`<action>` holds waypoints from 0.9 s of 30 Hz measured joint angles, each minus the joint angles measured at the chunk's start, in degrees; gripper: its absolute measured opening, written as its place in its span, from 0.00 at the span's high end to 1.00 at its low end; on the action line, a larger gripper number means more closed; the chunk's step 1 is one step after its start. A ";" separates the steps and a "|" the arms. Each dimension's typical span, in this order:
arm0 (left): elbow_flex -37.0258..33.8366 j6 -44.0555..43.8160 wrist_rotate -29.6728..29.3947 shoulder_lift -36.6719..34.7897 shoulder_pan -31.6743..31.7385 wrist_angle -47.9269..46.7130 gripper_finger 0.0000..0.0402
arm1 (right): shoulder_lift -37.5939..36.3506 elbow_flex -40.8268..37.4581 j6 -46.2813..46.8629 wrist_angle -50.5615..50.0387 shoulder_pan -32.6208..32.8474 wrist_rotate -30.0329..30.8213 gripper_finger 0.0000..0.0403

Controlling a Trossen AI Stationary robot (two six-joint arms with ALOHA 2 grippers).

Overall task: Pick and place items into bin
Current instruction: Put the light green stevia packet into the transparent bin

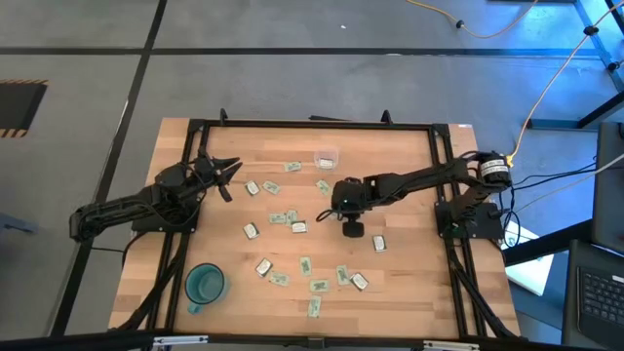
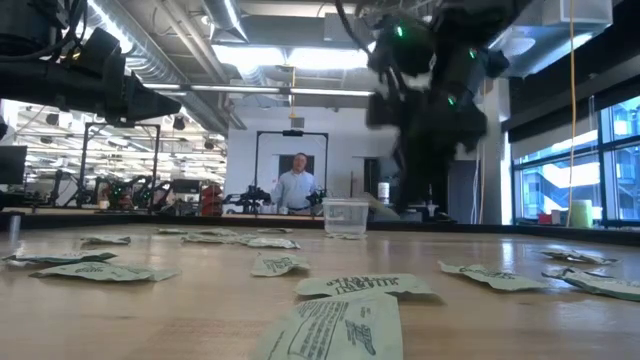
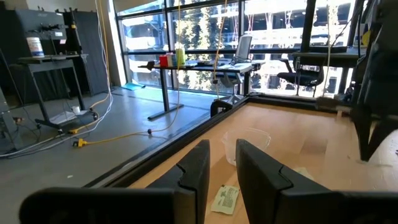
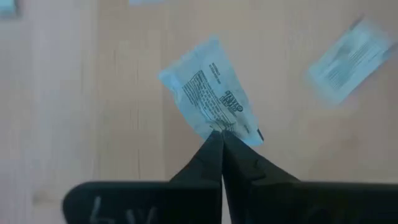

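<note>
Packet (image 4: 211,93) is dangling from the right hand (image 4: 222,134), pinched by one edge for carrying above the surface (image 1: 409,283) toward the bin (image 1: 326,157); left hand (image 3: 221,168) is waiting open, empty.

A teal cup (image 1: 205,284) stands on the wooden worktop (image 1: 409,283) near one corner — well apart from a yellow cable (image 1: 546,88) on the grey floor. Beyond the worktop, a person (image 2: 296,186) stands in the room.

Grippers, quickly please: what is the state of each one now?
Left gripper: open, holding nothing, above the table's left side.
Right gripper: shut on a packet, near the table's middle.
</note>
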 joint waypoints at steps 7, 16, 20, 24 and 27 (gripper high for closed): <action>-0.02 0.01 0.00 0.12 0.01 0.00 0.82 | -0.09 9.93 -7.37 -2.66 -3.79 5.48 1.00; -0.02 0.02 -0.02 0.12 0.00 0.00 0.82 | 0.26 18.82 -13.31 -6.13 -14.91 5.94 1.00; -0.01 0.02 -0.02 0.12 0.01 0.00 0.82 | 1.82 18.74 -13.98 -6.06 -19.15 3.88 1.00; 0.00 0.02 -0.02 0.12 -0.01 0.00 0.82 | 5.34 18.70 -14.20 -5.35 -21.71 2.29 1.00; -0.01 0.02 -0.02 0.12 0.00 0.00 0.82 | 8.05 18.70 -15.23 -4.40 -22.68 2.27 1.00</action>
